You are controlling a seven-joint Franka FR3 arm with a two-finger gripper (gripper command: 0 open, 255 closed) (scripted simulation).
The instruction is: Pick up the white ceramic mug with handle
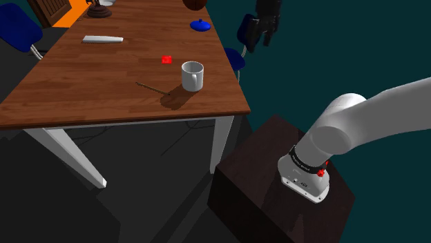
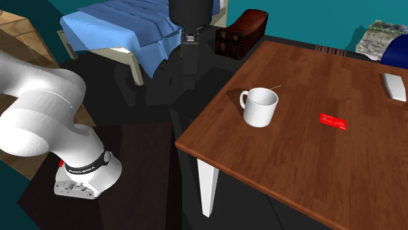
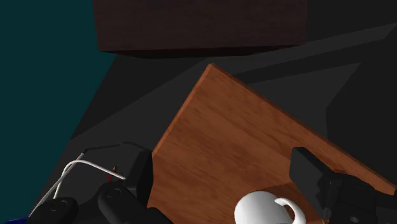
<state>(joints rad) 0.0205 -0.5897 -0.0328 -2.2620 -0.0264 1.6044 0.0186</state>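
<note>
White mug (image 1: 193, 75) sits by a thin stick (image 1: 153, 88) and red card (image 1: 166, 60), gripper (image 3: 222, 167) spread, well apart.

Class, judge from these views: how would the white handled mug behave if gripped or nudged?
The white handled mug looks rigid and empty, so probably light. Its smooth wall may slip. Upright on a wide base, it probably slides rather than tips.

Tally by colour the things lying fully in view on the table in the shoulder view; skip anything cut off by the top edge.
White: 2, the mug and a flat slab
Red: 1, a small card
Blue: 1, a rounded object
Brown: 1, a thin stick
Total: 5
</note>
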